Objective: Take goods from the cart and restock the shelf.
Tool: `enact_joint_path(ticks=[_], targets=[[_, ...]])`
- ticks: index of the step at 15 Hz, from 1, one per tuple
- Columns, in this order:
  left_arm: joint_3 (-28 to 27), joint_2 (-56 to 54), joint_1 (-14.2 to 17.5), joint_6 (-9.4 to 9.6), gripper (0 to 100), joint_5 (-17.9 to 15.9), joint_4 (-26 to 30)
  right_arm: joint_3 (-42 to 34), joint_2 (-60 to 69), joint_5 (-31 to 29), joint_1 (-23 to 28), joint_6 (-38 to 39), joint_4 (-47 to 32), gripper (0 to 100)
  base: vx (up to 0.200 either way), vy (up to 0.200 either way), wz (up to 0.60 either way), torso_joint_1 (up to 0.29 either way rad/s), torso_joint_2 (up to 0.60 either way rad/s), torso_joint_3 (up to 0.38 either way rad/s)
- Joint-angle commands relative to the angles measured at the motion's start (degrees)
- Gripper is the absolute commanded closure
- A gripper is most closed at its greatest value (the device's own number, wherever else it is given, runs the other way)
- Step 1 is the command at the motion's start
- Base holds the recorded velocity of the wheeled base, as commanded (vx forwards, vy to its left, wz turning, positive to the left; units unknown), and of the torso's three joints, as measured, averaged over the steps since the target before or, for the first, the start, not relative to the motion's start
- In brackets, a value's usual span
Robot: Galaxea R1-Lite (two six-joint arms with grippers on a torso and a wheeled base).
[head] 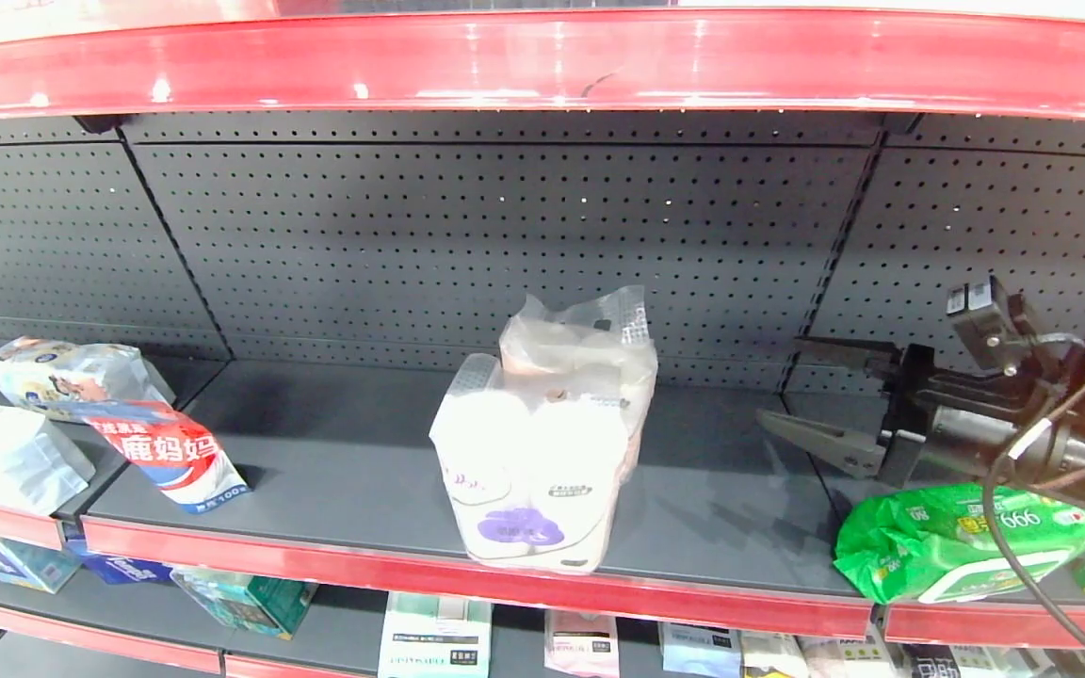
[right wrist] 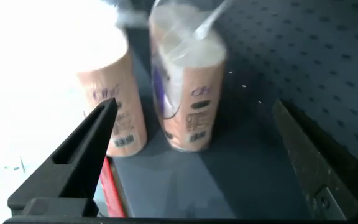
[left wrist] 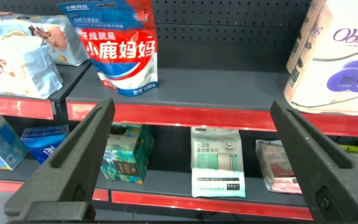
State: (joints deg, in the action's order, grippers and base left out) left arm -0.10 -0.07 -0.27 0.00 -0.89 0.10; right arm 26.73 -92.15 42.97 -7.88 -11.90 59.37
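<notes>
tissue pack (head: 542, 452) looked light, soft, crushable; sides suited gripping. right gripper (head: 781, 381) beside it and left gripper (left wrist: 191, 112) gaped empty.

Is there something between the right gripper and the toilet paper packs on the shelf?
Nothing visible: only bare shelf lies between the right gripper and the toilet paper packs. The green wipes pack lies nearer the front edge, off that path.

bright overhead light; glare streaks on red shelf edge (head: 542, 56); right wrist view half blown white.
</notes>
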Motion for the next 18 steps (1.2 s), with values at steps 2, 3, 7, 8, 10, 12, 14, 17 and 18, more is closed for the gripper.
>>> enact_joint_path(ticks=[2,3,7,8,10,12,14,17,18], targets=[[0.0,0.1,0.0,0.0,0,0.0,0.0,-11.3,15.7,-10.9,0.1,4.9,-0.2,0,0.0,0.0,0.0,0.0,0.0,0.0],[0.0,0.1,0.0,0.0,0,0.0,0.0,-15.0,20.5,-15.1,0.5,5.0,-1.4,0,0.0,0.0,0.0,0.0,0.0,0.0],[0.0,0.1,0.0,0.0,0,0.0,0.0,-25.9,42.1,-32.4,0.8,5.0,-16.0,0,0.0,0.0,0.0,0.0,0.0,0.0],[0.0,0.1,0.0,0.0,0,0.0,0.0,-26.6,48.0,-34.3,0.9,5.0,-20.8,0,0.0,0.0,0.0,0.0,0.0,0.0],[0.0,0.1,0.0,0.0,0,0.0,0.0,-26.6,63.9,-38.2,3.9,5.0,-35.5,0,0.0,0.0,0.0,0.0,0.0,0.0],[0.0,0.1,0.0,0.0,0,0.0,0.0,-25.0,79.1,-38.1,3.9,5.1,-49.3,0,0.0,0.0,0.0,0.0,0.0,0.0],[0.0,0.1,0.0,0.0,0,0.0,0.0,-25.4,87.8,-39.0,4.4,4.3,-58.2,0,0.0,0.0,0.0,0.0,0.0,0.0],[0.0,0.1,0.0,0.0,0,0.0,0.0,-26.4,87.3,-38.0,4.9,6.5,-56.8,0,0.0,0.0,0.0,0.0,0.0,0.0],[0.0,0.1,0.0,0.0,0,0.0,0.0,-26.2,87.2,-37.7,5.0,9.3,-57.3,0,0.0,0.0,0.0,0.0,0.0,0.0]])
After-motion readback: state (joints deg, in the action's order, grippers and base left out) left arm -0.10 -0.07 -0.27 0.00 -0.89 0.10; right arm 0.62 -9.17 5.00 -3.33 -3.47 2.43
